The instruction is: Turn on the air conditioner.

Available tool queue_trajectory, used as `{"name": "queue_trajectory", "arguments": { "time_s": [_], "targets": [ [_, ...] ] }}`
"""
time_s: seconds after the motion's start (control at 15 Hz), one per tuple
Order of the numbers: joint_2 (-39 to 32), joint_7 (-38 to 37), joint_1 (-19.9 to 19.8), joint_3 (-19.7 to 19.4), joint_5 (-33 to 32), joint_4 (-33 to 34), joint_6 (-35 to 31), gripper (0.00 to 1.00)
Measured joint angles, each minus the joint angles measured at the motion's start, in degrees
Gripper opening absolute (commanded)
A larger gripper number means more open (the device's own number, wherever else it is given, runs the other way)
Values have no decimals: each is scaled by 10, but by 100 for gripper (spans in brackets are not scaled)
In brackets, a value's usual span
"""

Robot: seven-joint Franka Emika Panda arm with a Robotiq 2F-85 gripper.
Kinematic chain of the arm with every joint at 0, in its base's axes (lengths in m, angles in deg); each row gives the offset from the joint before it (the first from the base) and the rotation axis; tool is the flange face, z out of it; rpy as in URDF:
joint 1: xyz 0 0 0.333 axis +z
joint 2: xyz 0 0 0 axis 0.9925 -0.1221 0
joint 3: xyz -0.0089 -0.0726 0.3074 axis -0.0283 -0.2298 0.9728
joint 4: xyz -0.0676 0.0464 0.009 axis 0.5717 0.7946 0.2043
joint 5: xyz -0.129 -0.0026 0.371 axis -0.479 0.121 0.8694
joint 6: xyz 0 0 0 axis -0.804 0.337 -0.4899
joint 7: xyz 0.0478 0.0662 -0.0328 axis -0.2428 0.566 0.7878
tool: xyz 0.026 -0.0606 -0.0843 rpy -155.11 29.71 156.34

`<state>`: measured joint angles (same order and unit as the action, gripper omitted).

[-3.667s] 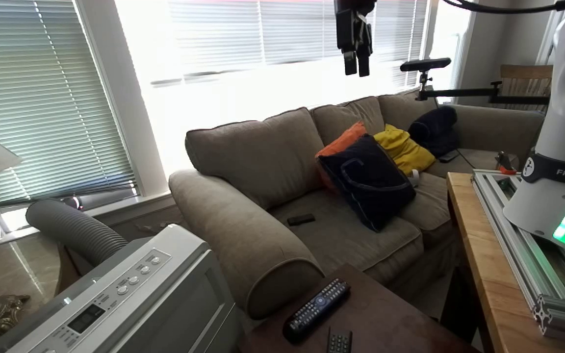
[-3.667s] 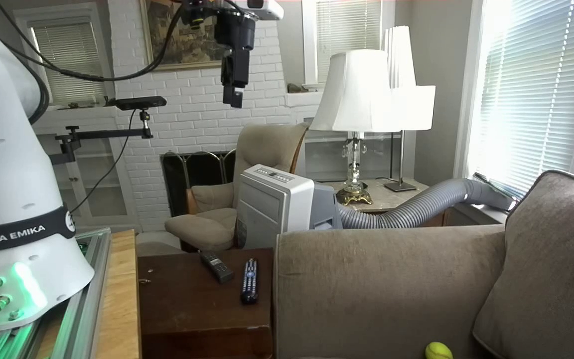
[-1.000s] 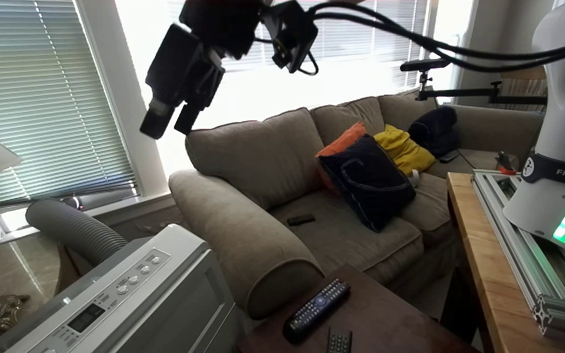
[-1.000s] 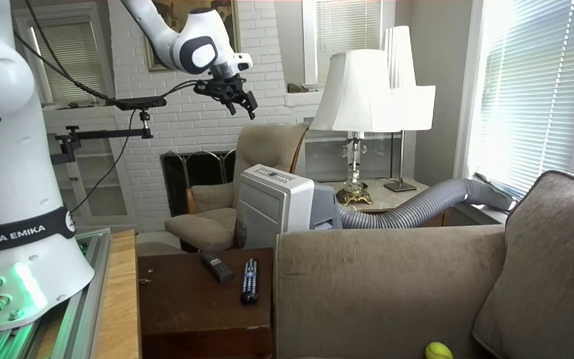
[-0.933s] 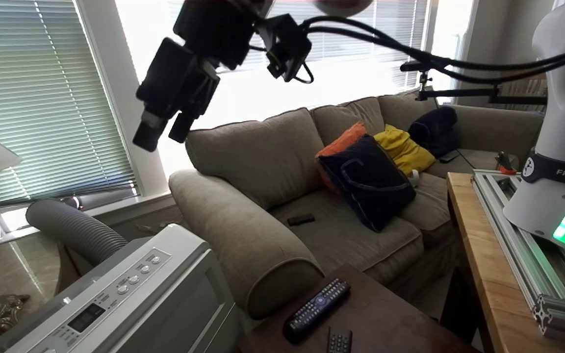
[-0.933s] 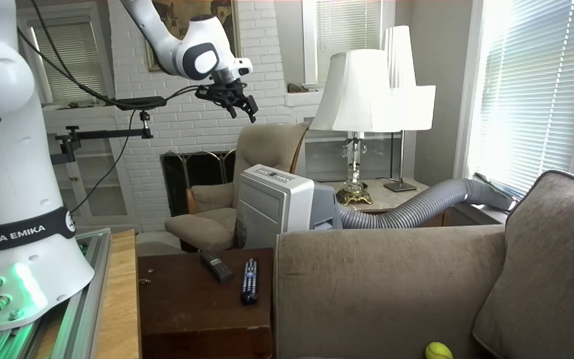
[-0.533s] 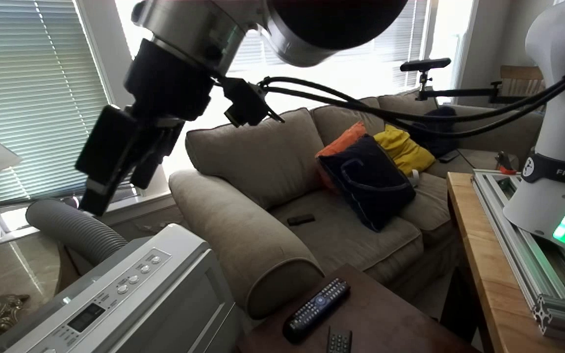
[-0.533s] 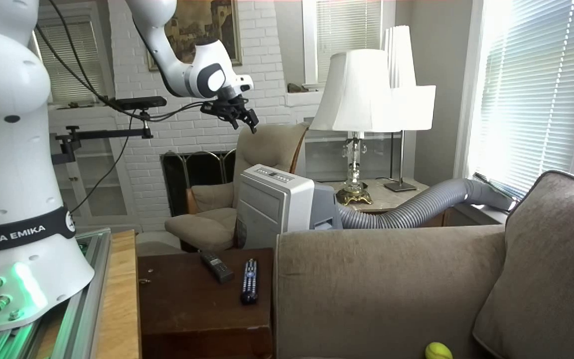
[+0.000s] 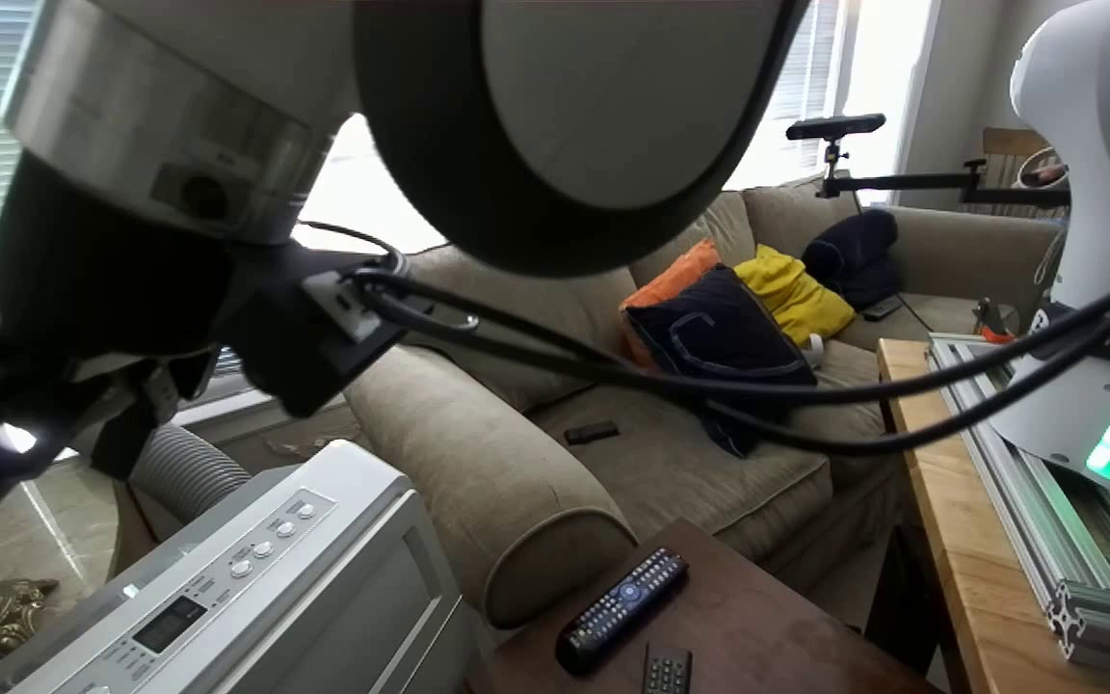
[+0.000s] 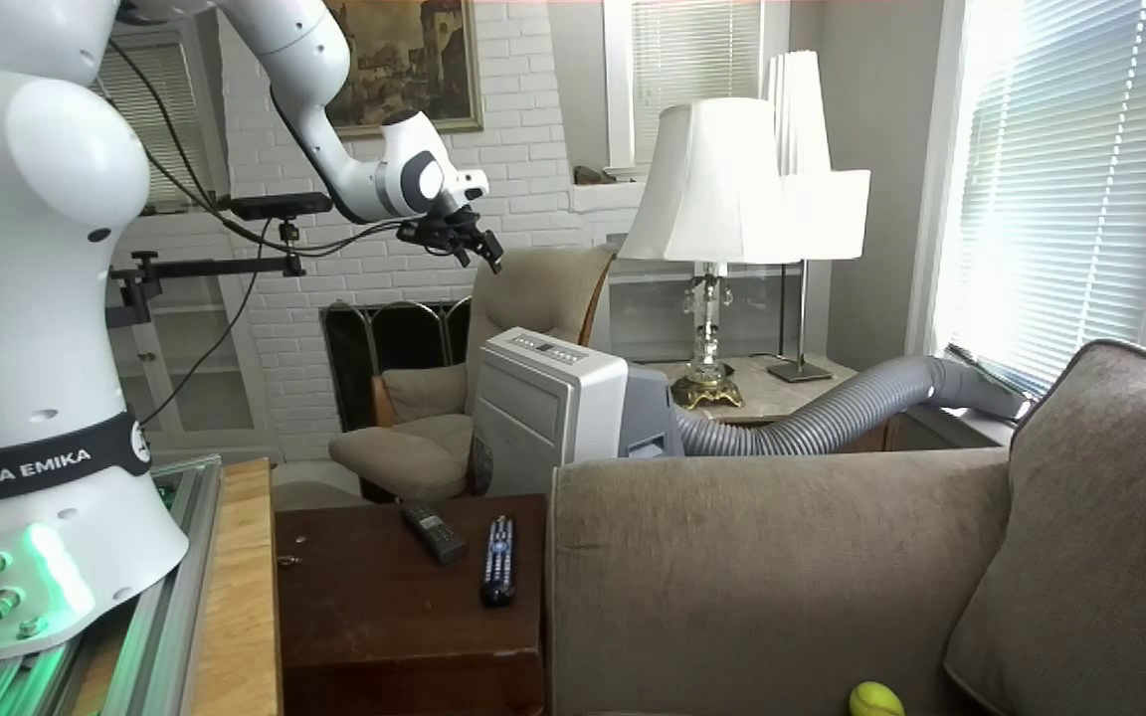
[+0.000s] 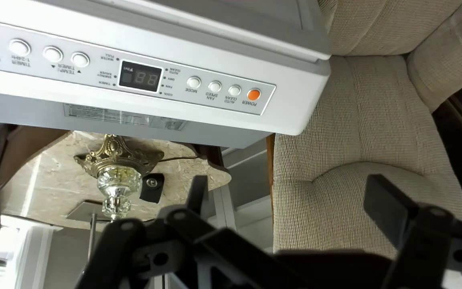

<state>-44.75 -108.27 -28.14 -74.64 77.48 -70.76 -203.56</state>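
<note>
Hovering near one air conditioner (image 11: 199, 50) with eight buttons (image 11: 193, 82), two fingers (image 11: 389, 208) stand wide apart, holding nothing.

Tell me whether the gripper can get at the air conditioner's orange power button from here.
Probably yes: in the wrist view, nothing covers the orange power button. The open gripper isn't touching the air conditioner, so it would likely have to shift over and descend.

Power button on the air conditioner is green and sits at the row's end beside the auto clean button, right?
Not green: the wrist view shows the power button on the air conditioner is orange. It does sit at the row's end beside the auto clean button.
</note>
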Motion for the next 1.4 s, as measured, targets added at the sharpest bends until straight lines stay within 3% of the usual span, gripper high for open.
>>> {"name": "queue_trajectory", "arguments": {
  "time_s": [0.27, 0.53, 0.73, 1.0, 1.27, 1.4],
  "targets": [
    [-80, -69, 84, -99, -2, 92, 41, 100],
    [-155, -124, 99, -125, -5, 178, 78, 100],
    [-184, -145, 95, -125, -5, 218, 92, 100],
    [-186, -144, 92, -124, -4, 221, 96, 100],
    [-189, -142, 38, -63, 3, 219, 111, 100],
    [-195, -140, -1, -28, 2, 224, 114, 74]
  ]
}}
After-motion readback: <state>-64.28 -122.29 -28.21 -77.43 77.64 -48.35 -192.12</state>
